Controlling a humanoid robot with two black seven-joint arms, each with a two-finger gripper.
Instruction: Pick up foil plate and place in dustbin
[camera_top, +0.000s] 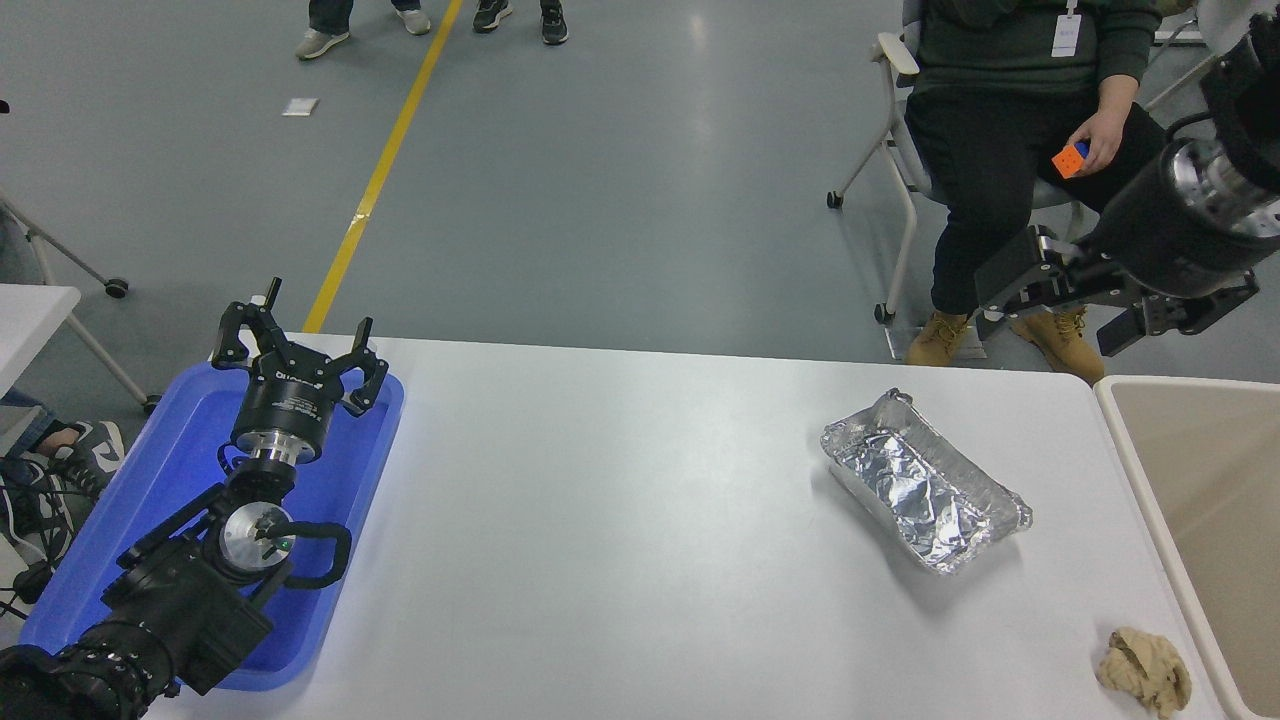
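Gleaming foil plate (925, 482) on white table (620, 520).

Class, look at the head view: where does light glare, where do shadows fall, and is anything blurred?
Head view: glare streaks the grey floor and glints off the foil plate; a soft shadow lies at the plate's near side on the white table; everything looks sharp.

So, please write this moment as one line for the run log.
phase: pre-grasp | right gripper: open, raised beyond table edge | foil plate: on table, untouched | dustbin: right | left gripper: parked over blue tray
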